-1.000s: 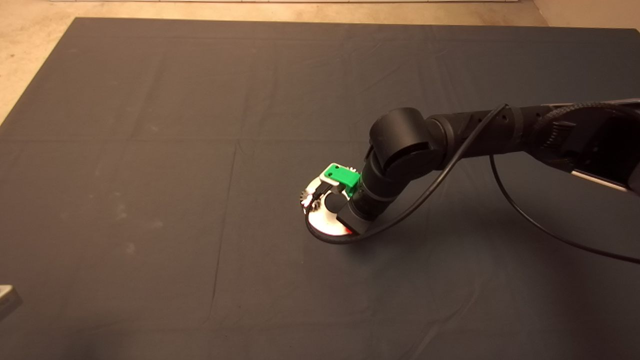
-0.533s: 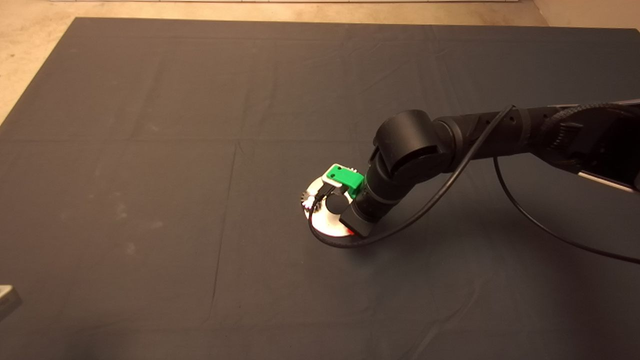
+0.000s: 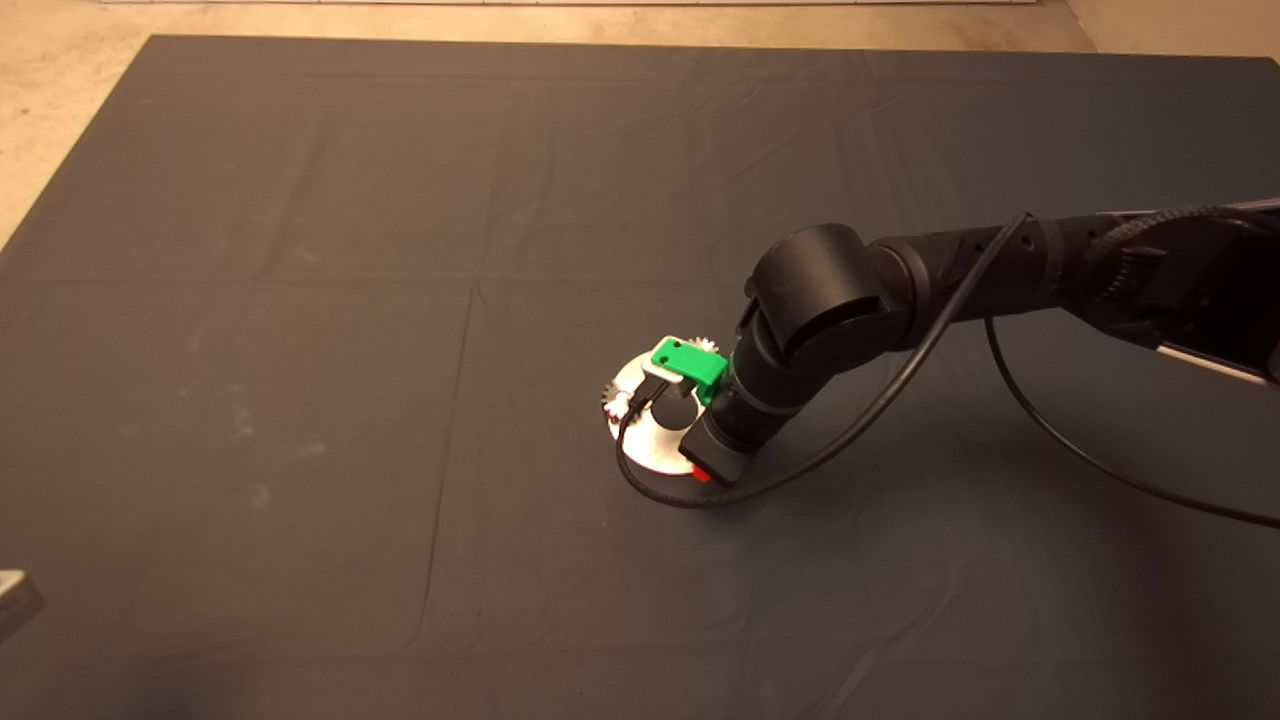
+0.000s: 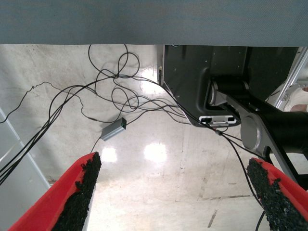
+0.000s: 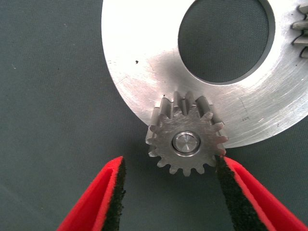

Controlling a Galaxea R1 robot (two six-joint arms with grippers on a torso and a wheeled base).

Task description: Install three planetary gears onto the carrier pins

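Disc [image 5: 144,72]: bare brushed metal, satin sheen, fine scratches; the gear [image 5: 186,140] at its rim is duller grey metal around a polished pin [image 5: 186,143]. Mat [image 3: 300,300] under the disc: matt dark cloth (creased). Right gripper [image 5: 168,197]: glossy red plastic fingers [image 5: 94,202], rough black pads.

A dark grey mat [image 3: 300,300] covers the surface, creased in faint straight fold lines. Beyond its far and left edges lies a pale beige floor [image 3: 60,90]. In the left wrist view, glossy floor [image 4: 159,159] reflects bright light patches. Black cables [image 4: 115,91] trail loosely across it, with a small grey box [image 4: 113,130] among them.
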